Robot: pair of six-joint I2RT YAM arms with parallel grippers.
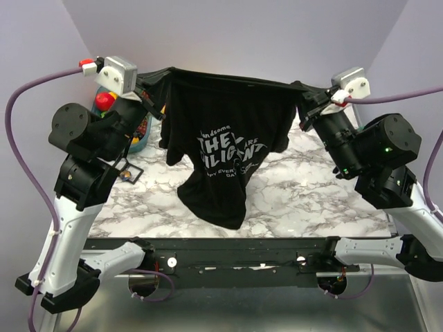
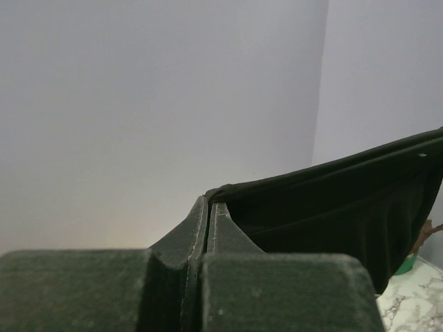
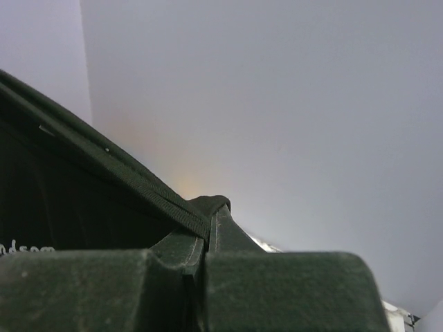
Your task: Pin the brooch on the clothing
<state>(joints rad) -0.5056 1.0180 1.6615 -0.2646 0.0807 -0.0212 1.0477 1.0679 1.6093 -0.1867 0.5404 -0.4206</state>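
The black T-shirt [image 1: 221, 111] with white print hangs in the air, stretched between my two grippers by its top edge, its lower hem touching the marble table [image 1: 318, 200]. My left gripper [image 1: 154, 95] is shut on the shirt's left shoulder; in the left wrist view the jaws [image 2: 208, 204] pinch black fabric [image 2: 346, 207] at their tips. My right gripper [image 1: 306, 97] is shut on the right shoulder; in the right wrist view the seam [image 3: 104, 166] runs into the closed jaws [image 3: 213, 213]. I see no brooch in any view.
A red apple [image 1: 104, 100] and a blue-green object [image 1: 142, 131] sit behind the left arm. A small dark square card [image 1: 130, 173] lies on the table at the left. Lilac walls enclose the back and sides.
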